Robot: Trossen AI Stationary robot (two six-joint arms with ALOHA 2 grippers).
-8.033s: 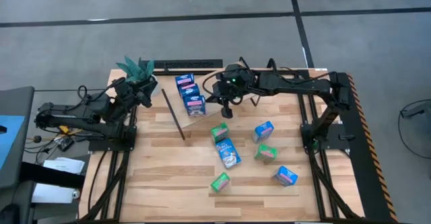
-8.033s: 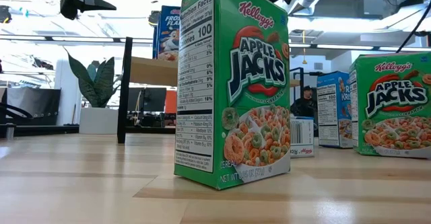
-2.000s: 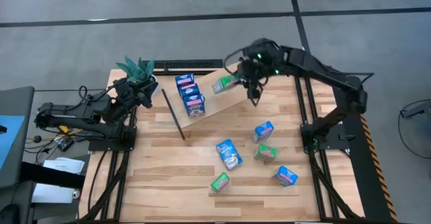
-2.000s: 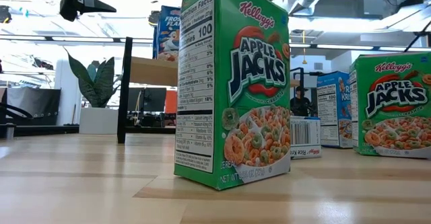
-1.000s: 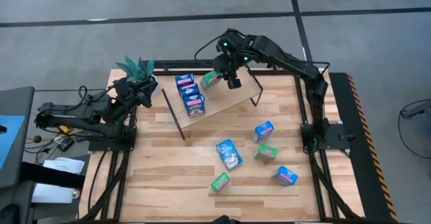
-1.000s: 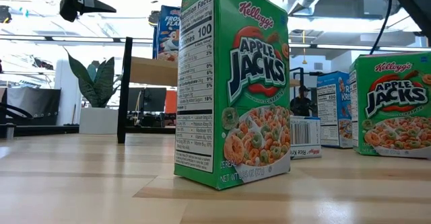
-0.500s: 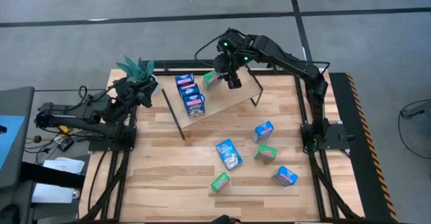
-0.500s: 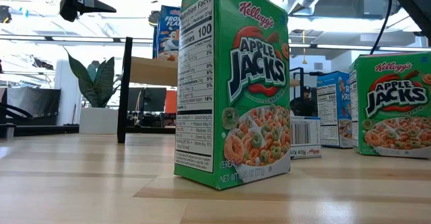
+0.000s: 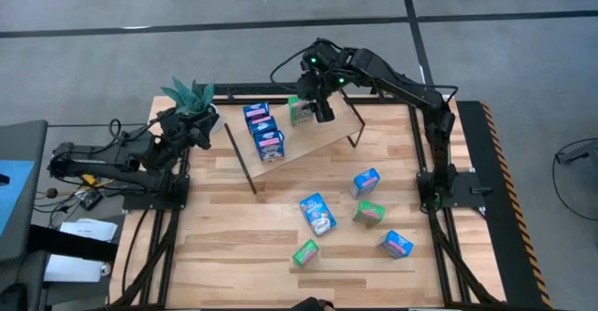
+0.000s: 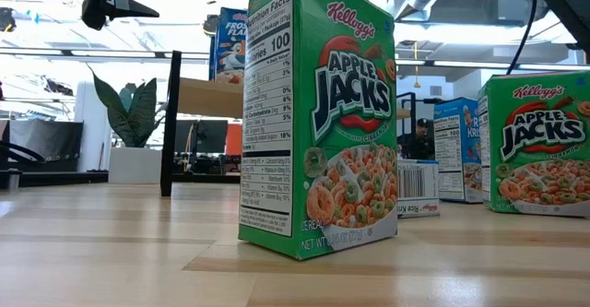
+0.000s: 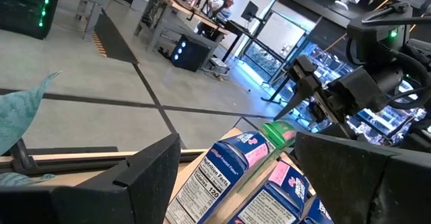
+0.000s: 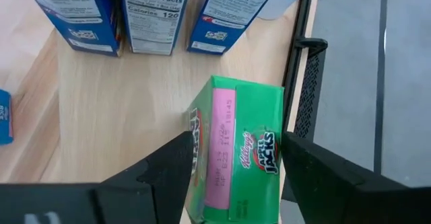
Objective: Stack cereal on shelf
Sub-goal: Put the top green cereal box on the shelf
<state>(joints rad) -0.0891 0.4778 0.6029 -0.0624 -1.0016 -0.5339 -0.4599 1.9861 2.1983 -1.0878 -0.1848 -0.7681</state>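
Right gripper [image 9: 318,104] is over the far end of the shelf [image 9: 322,135], fingers [image 12: 316,177] apart on either side of a green cereal box [image 9: 300,111]; from the right wrist view the green cereal box [image 12: 236,150] stands between the two fingers on the shelf board [image 12: 101,116], whether the pads touch its sides cannot be told. Three blue cereal boxes [image 9: 262,130] stand in a row on the shelf just beside the green one, also seen in the right wrist view [image 12: 156,15] along the board's edge. Left gripper [image 9: 198,132] waits at the left edge of the surface [image 9: 234,246] near a green plant [image 9: 190,93], fingers [image 11: 145,177] wide apart and holding nothing; its wrist view looks across at the blue boxes [image 11: 222,177] and the right arm beyond. Five more boxes are on the surface well apart from the shelf: a blue one [image 9: 365,181], a blue one lying front-up [image 9: 317,213], a green one [image 9: 368,213], a blue one [image 9: 396,245] and a green one [image 9: 306,252] nearest the front. Low view shows a green Apple Jacks box [image 10: 318,123] upright close to the camera, another green box [image 10: 537,141] at the right edge
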